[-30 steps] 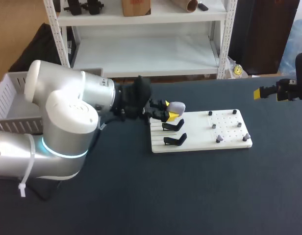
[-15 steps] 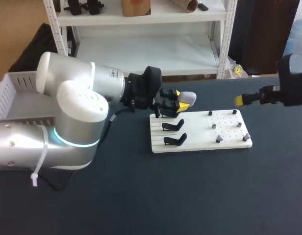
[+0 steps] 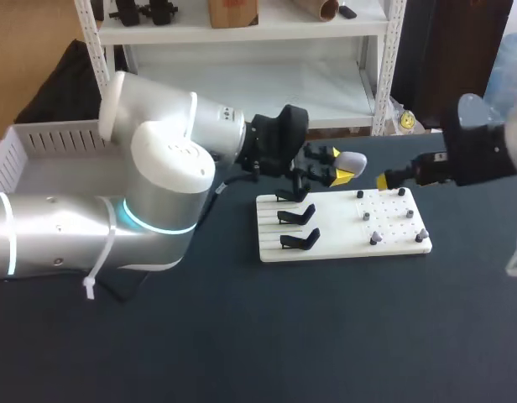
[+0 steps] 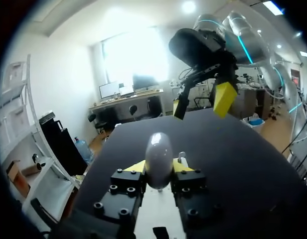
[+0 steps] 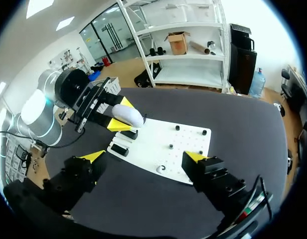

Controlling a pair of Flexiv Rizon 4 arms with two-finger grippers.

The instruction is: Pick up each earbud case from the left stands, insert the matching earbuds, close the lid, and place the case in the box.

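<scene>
The left hand [image 3: 340, 167] pinches the grey earbud case [image 3: 352, 159] — long axis running out along the fingers [image 4: 135, 166], rounded end toward the wide-open right hand [image 5: 144, 157].

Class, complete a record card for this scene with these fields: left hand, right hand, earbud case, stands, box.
left hand: shut on earbud case
right hand: open, empty, opposite the left hand
earbud case: pale, oval, held clear of the stands
stands: black, on the white board
box: white, beside the left arm
</scene>
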